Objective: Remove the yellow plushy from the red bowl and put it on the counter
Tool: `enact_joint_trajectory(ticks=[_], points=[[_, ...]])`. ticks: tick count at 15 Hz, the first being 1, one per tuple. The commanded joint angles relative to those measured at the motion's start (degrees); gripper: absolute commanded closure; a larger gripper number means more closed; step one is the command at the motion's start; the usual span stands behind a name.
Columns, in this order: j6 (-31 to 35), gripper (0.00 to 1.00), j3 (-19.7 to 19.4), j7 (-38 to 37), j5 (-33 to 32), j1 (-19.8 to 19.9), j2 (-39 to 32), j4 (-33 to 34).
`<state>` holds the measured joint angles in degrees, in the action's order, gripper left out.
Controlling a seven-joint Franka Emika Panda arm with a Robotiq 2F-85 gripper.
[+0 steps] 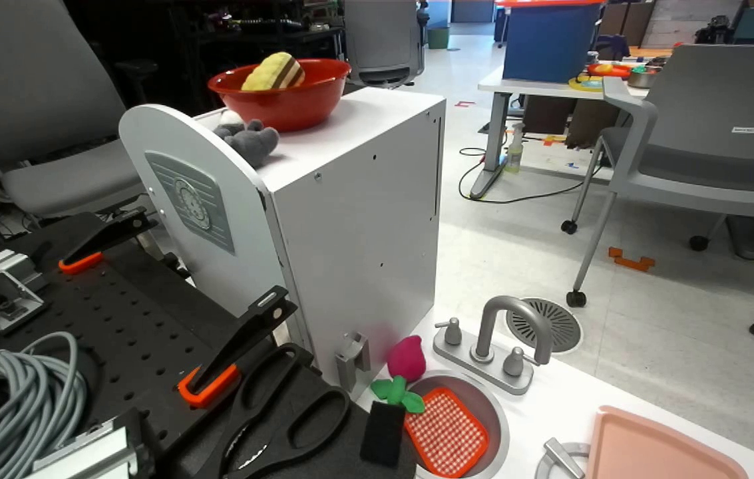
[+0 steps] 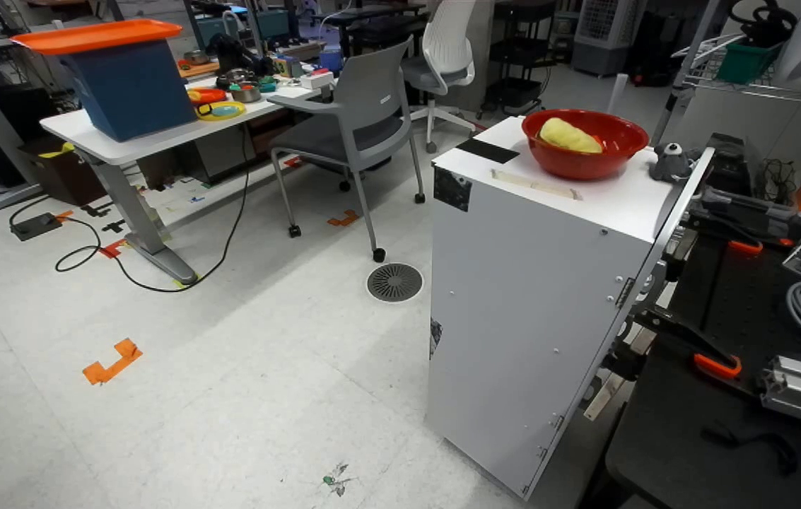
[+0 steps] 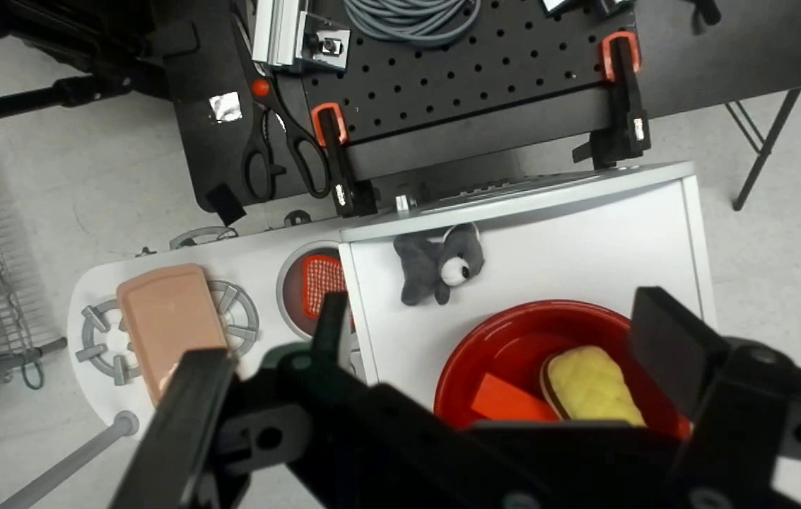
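Observation:
The yellow plushy (image 1: 270,73) lies inside the red bowl (image 1: 290,110) on top of the tall white cabinet. Both also show in an exterior view, the plushy (image 2: 567,134) in the bowl (image 2: 577,167). In the wrist view the plushy (image 3: 587,385), with its brown stripe, and the bowl (image 3: 467,350) are below the gripper, their lower parts hidden by it. My gripper (image 3: 495,325) is open and empty, fingers wide apart above the bowl. It is out of both exterior views. The low pale counter (image 1: 528,426) stands beside the cabinet; it also shows in the wrist view (image 3: 252,261).
A grey plush toy (image 3: 435,265) lies near the bowl on the cabinet top (image 2: 499,159). An orange block (image 3: 510,399) is in the bowl. The counter holds a faucet (image 1: 490,332), a basin (image 1: 500,432) with a red mesh piece, and a pink tray (image 1: 656,446). A black bench (image 1: 117,299) adjoins.

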<state>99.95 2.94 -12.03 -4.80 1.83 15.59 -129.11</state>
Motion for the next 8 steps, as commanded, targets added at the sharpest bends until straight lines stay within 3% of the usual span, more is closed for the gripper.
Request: enact_joint_trajectory(ticks=[1, 8], points=[[-1.96, 0.0, -0.03, -0.03, -0.97, -0.48, -1.91, 2.25], [8.84, 0.0, -0.31, -0.55, -1.35, -0.36, 0.61, -0.49]])
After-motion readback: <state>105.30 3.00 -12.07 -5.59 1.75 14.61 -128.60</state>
